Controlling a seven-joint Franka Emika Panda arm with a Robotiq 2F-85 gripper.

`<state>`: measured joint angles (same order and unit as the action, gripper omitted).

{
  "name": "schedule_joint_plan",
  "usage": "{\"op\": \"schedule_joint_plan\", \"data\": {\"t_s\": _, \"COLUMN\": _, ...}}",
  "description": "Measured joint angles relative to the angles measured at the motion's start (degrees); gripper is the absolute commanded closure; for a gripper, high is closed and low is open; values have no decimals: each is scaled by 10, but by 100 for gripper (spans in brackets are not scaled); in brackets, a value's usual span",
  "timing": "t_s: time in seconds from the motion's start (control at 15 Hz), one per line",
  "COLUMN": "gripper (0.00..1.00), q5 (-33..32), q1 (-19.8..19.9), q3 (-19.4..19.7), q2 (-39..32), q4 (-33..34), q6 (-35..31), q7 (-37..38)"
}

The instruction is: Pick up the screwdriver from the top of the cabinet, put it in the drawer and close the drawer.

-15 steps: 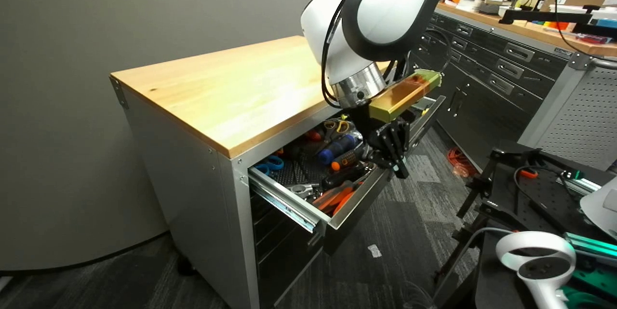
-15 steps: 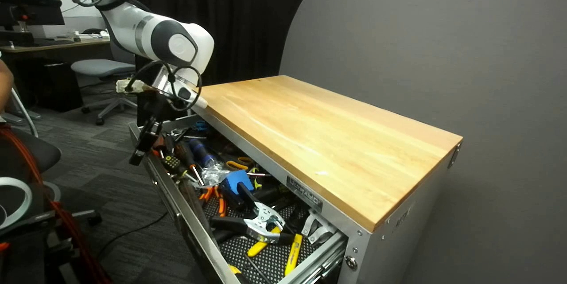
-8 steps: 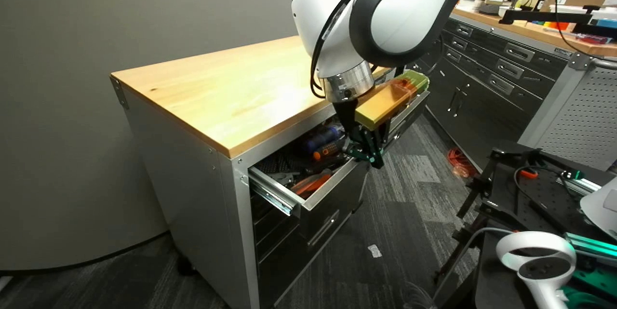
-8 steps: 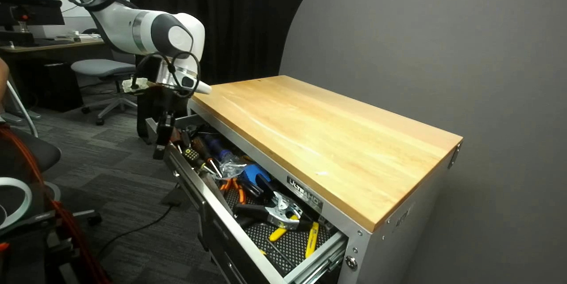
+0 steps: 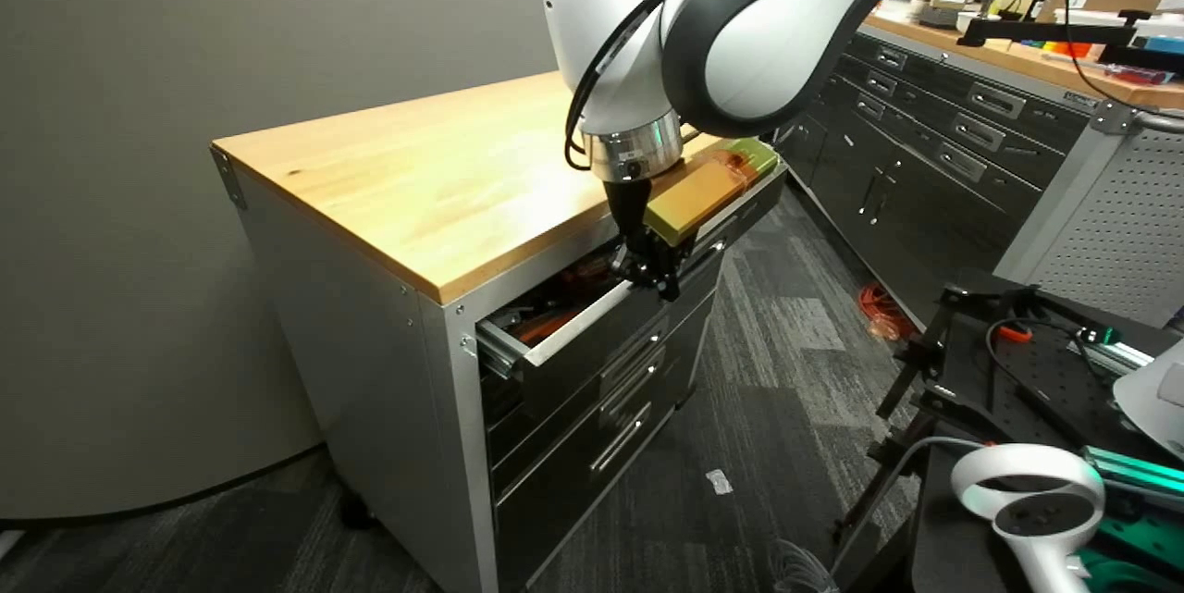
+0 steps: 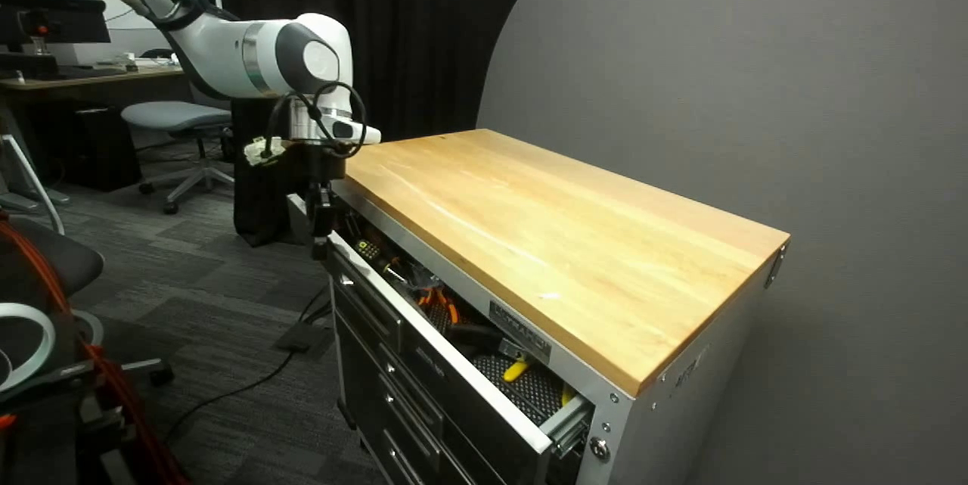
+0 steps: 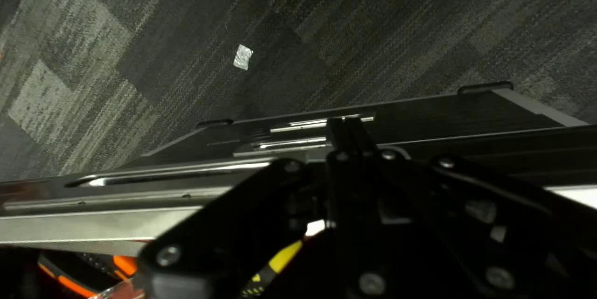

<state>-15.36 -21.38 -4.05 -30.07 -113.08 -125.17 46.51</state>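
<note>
In an exterior view, the grey metal cabinet (image 5: 342,325) carries a smooth wooden top (image 5: 398,195), its upper drawer (image 5: 587,352) partly out. In an exterior view, this drawer holds orange handles (image 6: 452,309) and, farther left, the screwdriver (image 6: 368,249) (black and yellow, it seems). In the wrist view, the claw (image 7: 345,126) is fully closed, holding nothing.

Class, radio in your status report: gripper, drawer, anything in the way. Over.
Gripper shut, at front of drawer. Drawer partly open; yellow-and-black tool inside, possibly the screwdriver. No obstruction seen.
</note>
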Motion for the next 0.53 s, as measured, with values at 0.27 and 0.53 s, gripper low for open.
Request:
{"op": "schedule_joint_plan", "data": {"t_s": 0.27, "gripper": 94, "q5": -3, "q1": 0, "q3": 6, "q2": -13, "q4": 20, "q6": -24, "q7": 0}}
{"op": "schedule_joint_plan", "data": {"t_s": 0.53, "gripper": 94, "q5": -4, "q1": -1, "q3": 9, "q2": -28, "q4": 41, "q6": -47, "q7": 0}}
